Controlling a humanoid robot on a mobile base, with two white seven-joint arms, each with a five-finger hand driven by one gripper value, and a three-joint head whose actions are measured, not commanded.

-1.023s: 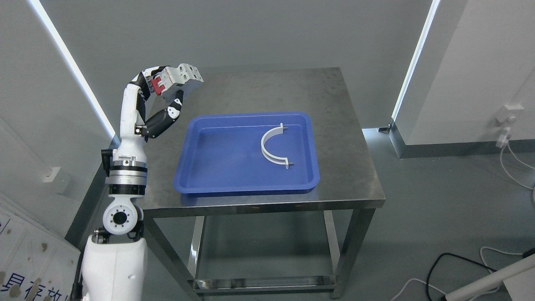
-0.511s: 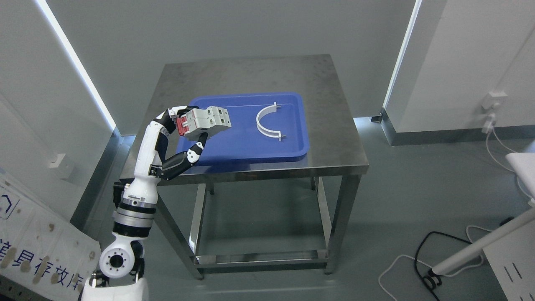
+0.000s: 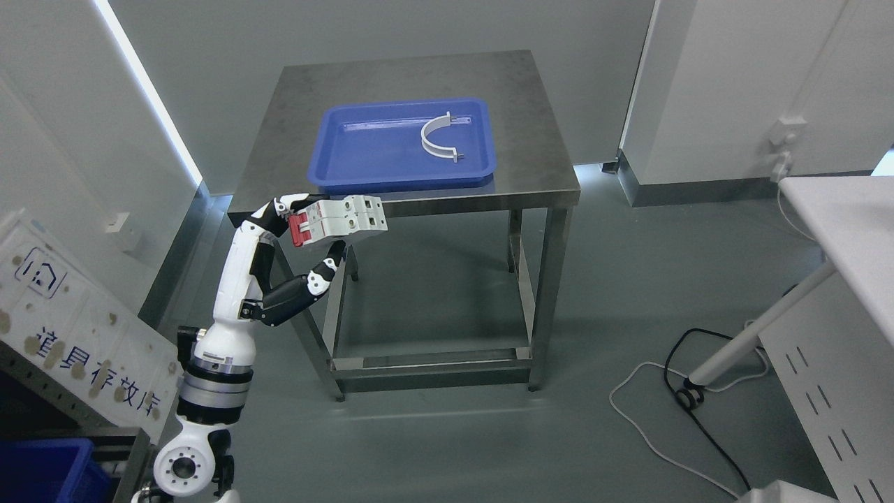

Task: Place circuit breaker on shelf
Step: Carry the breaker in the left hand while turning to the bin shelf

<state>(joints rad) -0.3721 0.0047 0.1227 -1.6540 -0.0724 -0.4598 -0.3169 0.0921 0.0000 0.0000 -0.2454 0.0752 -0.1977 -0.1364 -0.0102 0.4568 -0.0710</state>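
One arm is in view, coming up from the lower left of the frame: the left robot hand point(image 3: 307, 230) is clenched around the circuit breaker point(image 3: 342, 218), fingers point(image 3: 279, 209) curled over its top-left end and the thumb point(image 3: 334, 255) pressing up from below. Breaker is white/grey w/ a red face on its left end, held roughly level, long side running left to right. It hangs in the air at centre-left of the frame, just in front of the worktop's near edge and overlapping it in the pic, not resting on anything.

Steel worktop point(image 3: 538, 140) sits in the upper middle of the frame, on four legs w/ a low rail frame underneath. On it, a blue tray point(image 3: 363, 150), w/ a white curved bracket point(image 3: 436, 136) lying flat in the tray's right part, well apart from the breaker.

Lower left corner: white sign board point(image 3: 77, 335) w/ blue characters and brownish spots, leaning at an angle; below it a blue bin point(image 3: 42, 475) inside what looks like a dark metal rack, though too little shows to be sure. Right side: white table point(image 3: 848, 223) on a slanted leg, w/ black and white cables point(image 3: 670, 391) looping on the grey floor point(image 3: 447, 433).
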